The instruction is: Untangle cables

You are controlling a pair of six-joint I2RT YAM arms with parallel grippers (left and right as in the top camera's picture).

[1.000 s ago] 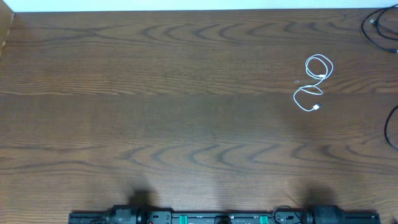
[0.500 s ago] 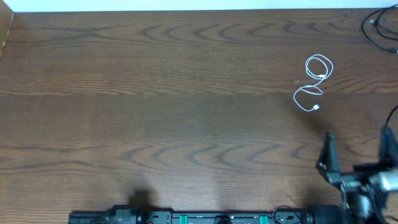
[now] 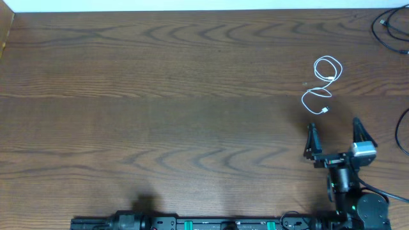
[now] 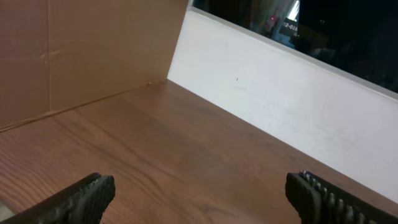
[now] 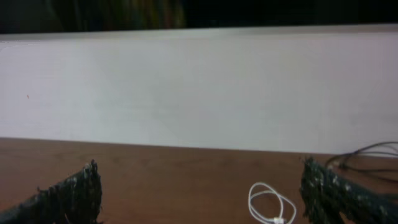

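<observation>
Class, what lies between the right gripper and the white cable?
Only bare table between the right gripper and the white cable, shown in the overhead view.

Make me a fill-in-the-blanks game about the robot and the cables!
1. The cable closest to the right gripper is coloured ___.
2. The right gripper's jaws are wide ___.
3. Between its fingers, the right gripper holds ___.

Missing words: white; open; nothing.
</observation>
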